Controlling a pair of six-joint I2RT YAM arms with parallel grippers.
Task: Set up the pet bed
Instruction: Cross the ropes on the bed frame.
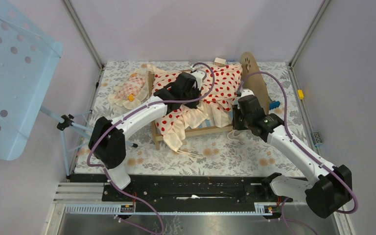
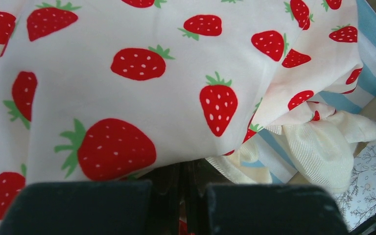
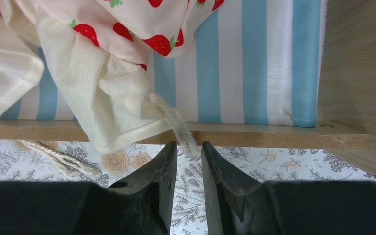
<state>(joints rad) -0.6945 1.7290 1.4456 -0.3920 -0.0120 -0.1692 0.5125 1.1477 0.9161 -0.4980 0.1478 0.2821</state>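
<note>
The pet bed [image 1: 200,130] stands mid-table, its rounded headboard [image 1: 252,73] at the right end. A cream strawberry blanket [image 1: 220,83] lies rumpled over it and spills over the front rail. My left gripper [image 1: 191,83] is down on the blanket's middle. In the left wrist view its jaws are shut, with the blanket [image 2: 152,49] draped over the tips and red cloth between them. My right gripper [image 3: 189,143] hovers by the front rail [image 3: 274,134] near the headboard. Its jaws stand narrowly open, with a blanket cord's end [image 3: 178,125] between the tips. The striped mattress [image 3: 254,63] shows there.
A small pink checked pillow [image 1: 129,91] lies on the floral cloth [image 1: 200,156] left of the bed. A blue perforated panel [image 1: 10,73] on a stand sits at far left. A small blue item [image 1: 274,105] lies right of the headboard. A loose cord [image 3: 54,155] trails on the cloth.
</note>
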